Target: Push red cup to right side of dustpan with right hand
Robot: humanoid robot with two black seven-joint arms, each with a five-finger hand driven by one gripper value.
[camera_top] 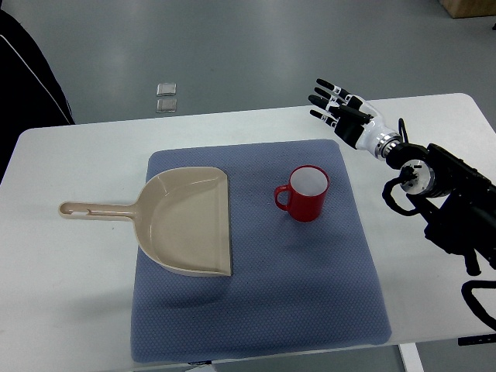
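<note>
A red cup (pixel 306 194) stands upright on the blue mat (pixel 256 310), its handle pointing left toward the dustpan. The beige dustpan (pixel 190 221) lies on the mat's left half, its handle sticking out left over the white table. A gap of mat separates the cup from the dustpan's right edge. My right hand (pixel 335 105) hovers beyond the mat's far right corner, well apart from the cup, fingers stretched out and holding nothing. Its black arm enters from the right edge. No left arm shows.
The white table (pixel 70 294) ends near the mat's front edge and at the right. Two small grey squares (pixel 167 96) lie on the floor beyond the table. A dark object (pixel 27 70) stands at the far left edge.
</note>
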